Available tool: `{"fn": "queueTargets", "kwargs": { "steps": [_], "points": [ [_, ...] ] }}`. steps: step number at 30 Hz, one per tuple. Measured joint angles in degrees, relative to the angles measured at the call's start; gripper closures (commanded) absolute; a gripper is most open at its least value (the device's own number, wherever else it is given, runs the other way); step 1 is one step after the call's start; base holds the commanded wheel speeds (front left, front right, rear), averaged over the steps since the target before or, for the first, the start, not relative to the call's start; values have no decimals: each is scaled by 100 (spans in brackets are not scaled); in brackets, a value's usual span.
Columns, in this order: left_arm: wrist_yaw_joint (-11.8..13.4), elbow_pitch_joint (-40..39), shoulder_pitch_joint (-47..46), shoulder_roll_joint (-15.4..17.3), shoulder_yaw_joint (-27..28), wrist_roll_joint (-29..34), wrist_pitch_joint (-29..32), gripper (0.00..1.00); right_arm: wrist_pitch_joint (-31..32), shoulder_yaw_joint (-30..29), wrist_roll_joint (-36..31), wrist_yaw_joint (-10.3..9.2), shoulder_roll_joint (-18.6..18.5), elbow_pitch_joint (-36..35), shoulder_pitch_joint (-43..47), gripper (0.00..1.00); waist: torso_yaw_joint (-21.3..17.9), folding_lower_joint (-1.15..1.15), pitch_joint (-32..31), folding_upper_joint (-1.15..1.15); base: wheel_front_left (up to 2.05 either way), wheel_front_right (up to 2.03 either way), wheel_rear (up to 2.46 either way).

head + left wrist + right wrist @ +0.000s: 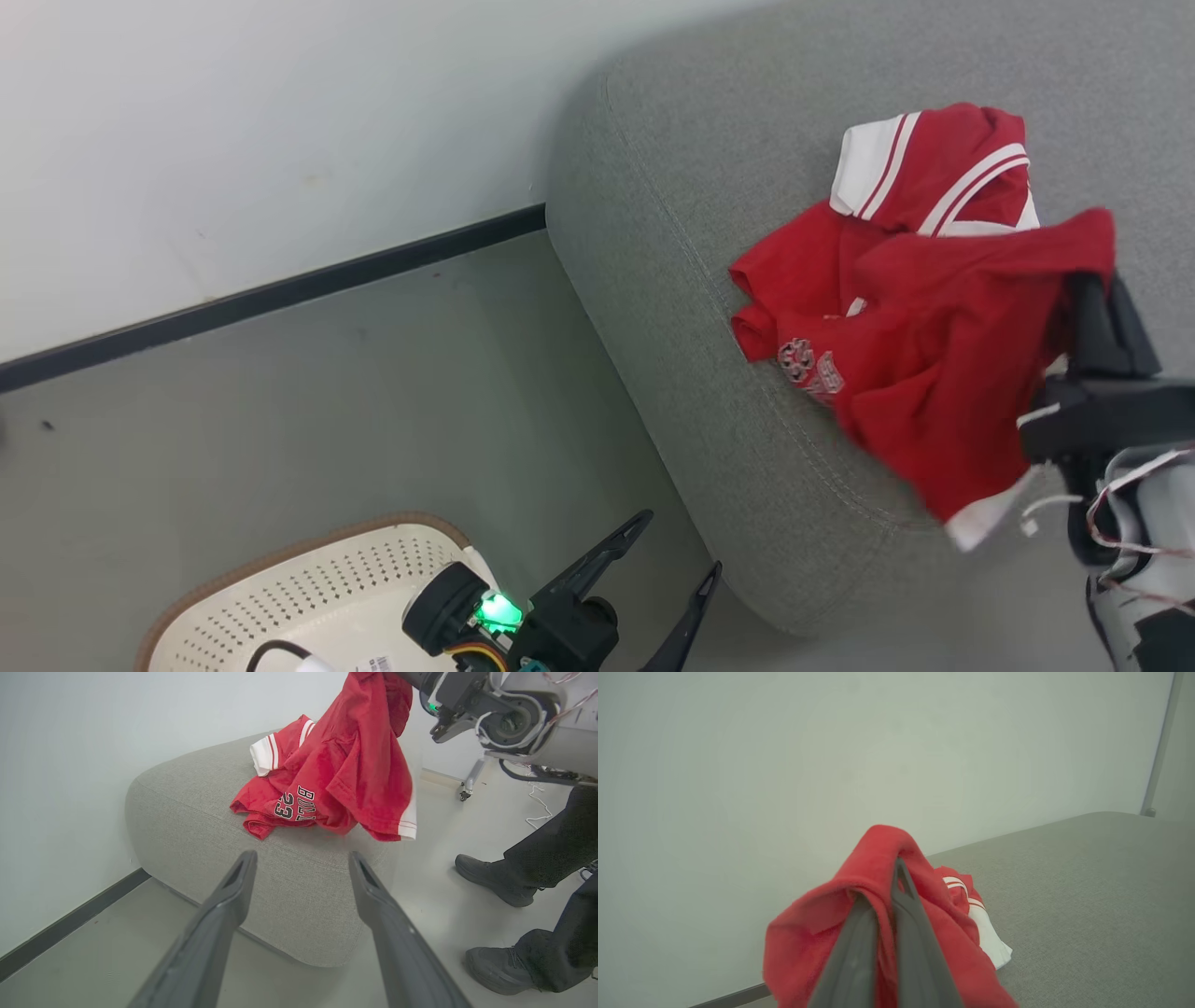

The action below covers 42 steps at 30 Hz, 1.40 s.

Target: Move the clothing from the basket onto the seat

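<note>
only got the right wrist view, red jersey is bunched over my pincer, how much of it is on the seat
observer: In the head view most of the red jersey lies on the seat. The end in the right pincer is held up, and its white hem dangles near the seat's edge.
operator: left arm in the way
observer: No. The left pincer is open and holds nothing, over the floor between the basket and the seat.
operator: anything else close by
observer: A person's black shoes stand on the floor beside the seat.
</note>
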Motion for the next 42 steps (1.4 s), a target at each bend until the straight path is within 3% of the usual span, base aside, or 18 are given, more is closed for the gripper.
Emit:
{"fn": "queueTargets", "kwargs": {
  "steps": [15, 31, 42],
  "points": [
    [-62, -56, -374, -12, -64, 183, 155, 0, -18, -466, 16, 65, -428, 372, -1725, 100, 52, 0, 550, 0, 0, 0, 0],
    [-214, -62, -811, -79, -243, 298, 291, 0, -42, -966, 174, 205, -1066, 1606, -3131, 100, 353, 0, 1283, 0, 0, 0, 0],
    [-257, 16, -985, -89, -185, 322, 310, 0, -43, -918, 148, 265, -909, 2482, -3199, 100, 664, 0, 1727, 0, 0, 0, 0]
  ]
}}
